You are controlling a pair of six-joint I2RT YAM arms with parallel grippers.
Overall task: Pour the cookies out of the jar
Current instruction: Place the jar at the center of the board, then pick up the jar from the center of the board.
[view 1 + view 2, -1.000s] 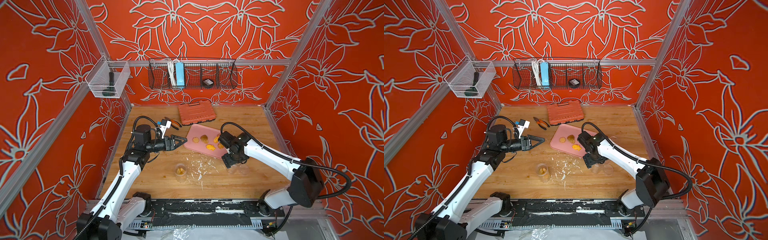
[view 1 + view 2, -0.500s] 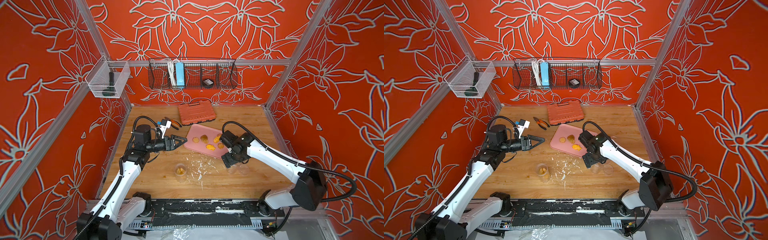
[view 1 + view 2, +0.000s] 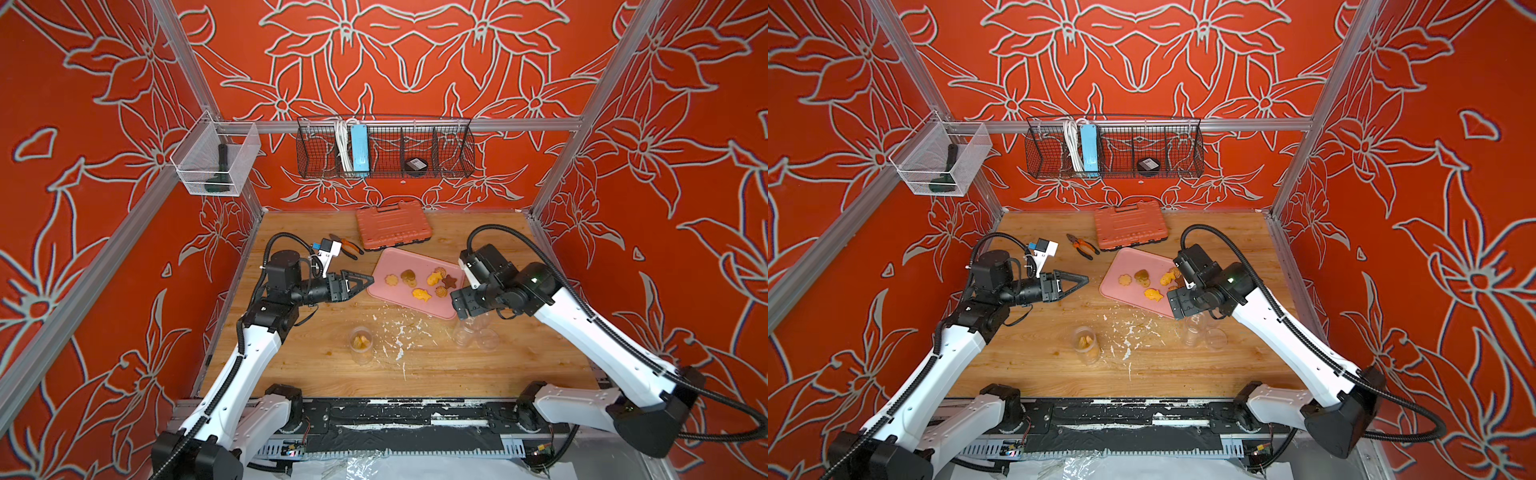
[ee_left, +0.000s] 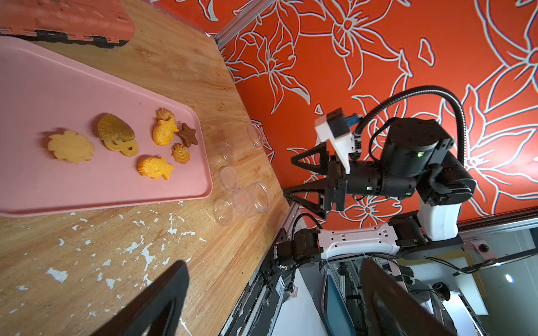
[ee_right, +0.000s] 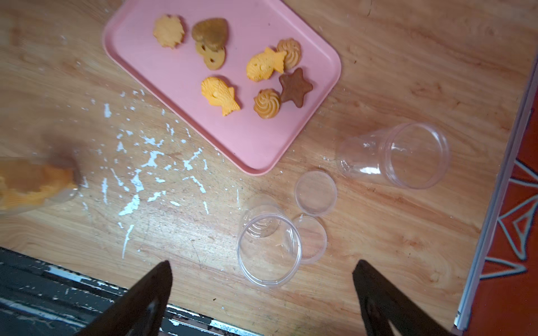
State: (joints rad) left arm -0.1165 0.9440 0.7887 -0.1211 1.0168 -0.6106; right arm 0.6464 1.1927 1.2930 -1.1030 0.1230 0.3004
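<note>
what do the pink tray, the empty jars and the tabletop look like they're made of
pink tray: likely moulded plastic, matte, rounded raised rim. empty jars: probably thin clear plastic, see-through with glossy glints. tabletop: wood or wood-look laminate; grain shows, finish scuffed and flecked white.

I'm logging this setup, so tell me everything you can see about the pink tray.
The tray is a pink rectangle with rounded corners and a low raised rim, plastic by its look. It lies flat on the wooden table, askew to its edges. Eight cookies rest on it. Its far corner nears the toolbox; whether they touch is unclear.
</note>
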